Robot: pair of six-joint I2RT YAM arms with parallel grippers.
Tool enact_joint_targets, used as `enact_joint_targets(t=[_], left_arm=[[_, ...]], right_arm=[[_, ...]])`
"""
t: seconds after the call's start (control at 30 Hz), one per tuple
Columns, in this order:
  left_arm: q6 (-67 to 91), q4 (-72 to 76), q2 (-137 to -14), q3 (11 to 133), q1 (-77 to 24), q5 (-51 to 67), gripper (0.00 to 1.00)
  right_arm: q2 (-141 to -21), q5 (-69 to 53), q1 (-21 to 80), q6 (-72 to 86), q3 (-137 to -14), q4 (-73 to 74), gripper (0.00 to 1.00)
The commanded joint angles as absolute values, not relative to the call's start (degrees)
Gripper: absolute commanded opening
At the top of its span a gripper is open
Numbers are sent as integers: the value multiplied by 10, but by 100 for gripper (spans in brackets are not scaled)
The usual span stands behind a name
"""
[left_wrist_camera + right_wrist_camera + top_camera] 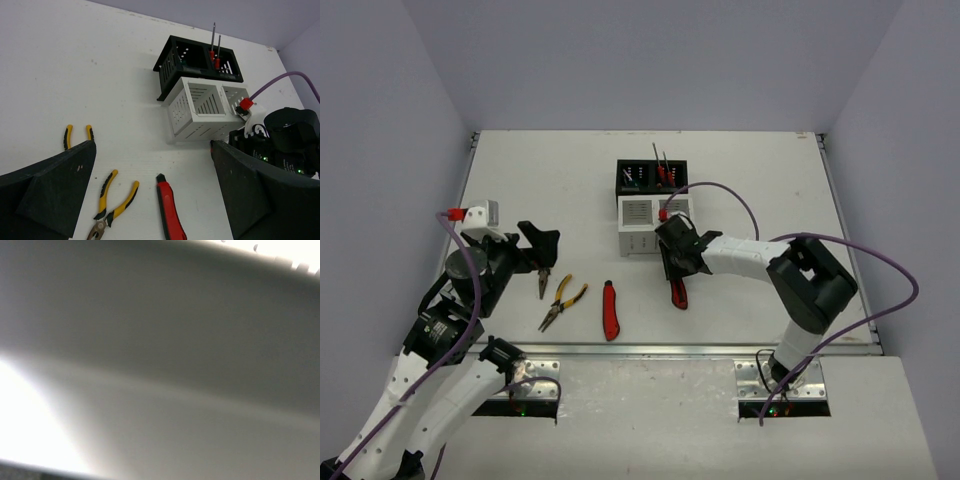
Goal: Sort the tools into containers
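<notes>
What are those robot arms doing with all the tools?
They are sorting tools into boxes. The right gripper is down on a red knife by the white box; whether it grips it is unclear. The left gripper hangs open near one pliers. A second pliers and second knife lie on the table. Two screwdrivers stand in the black box.

Robot lab test cell, not a home or shop: white table [540, 180] boxed in by plain pale walls [650, 60] on 3 sides. Left arm [450, 320] & right arm [800, 290] bolted to metal plates [545, 368] at near edge, purple cables [880, 300] trailing. Props on top: pliers [562, 302], knife [610, 312], black box [638, 178], white box [638, 228].
</notes>
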State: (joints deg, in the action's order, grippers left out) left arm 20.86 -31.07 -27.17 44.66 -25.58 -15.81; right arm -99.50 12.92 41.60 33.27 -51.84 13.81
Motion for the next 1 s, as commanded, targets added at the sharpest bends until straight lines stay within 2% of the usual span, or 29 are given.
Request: enact_joint_targets(t=[0.0,0.2,0.57,0.67,0.77,0.8,0.9,0.97], left_arm=[[205,-284,-265,449,-263,-156,100],[205,-285,-268,449,-264,-156,100],[205,-286,-269,450,-263,-160,100],[206,-286,-270,449,-263,-160,100],[206,-286,-269,450,-263,-162,100],[206,-286,-269,450,-263,-162,100],[206,-286,-268,449,-263,-162,100],[206,-286,-267,450,-263,-162,100]], right_arm=[[-956,122,416,370,-485,139,7],[-889,108,425,387,-422,143,0],[-801,152,422,381,-344,185,2],[-807,126,395,373,-337,185,5],[-844,109,370,354,-354,197,12],[-865,115,367,350,-369,211,21],[-894,126,366,344,-388,226,39],[-908,128,365,343,-393,229,41]])
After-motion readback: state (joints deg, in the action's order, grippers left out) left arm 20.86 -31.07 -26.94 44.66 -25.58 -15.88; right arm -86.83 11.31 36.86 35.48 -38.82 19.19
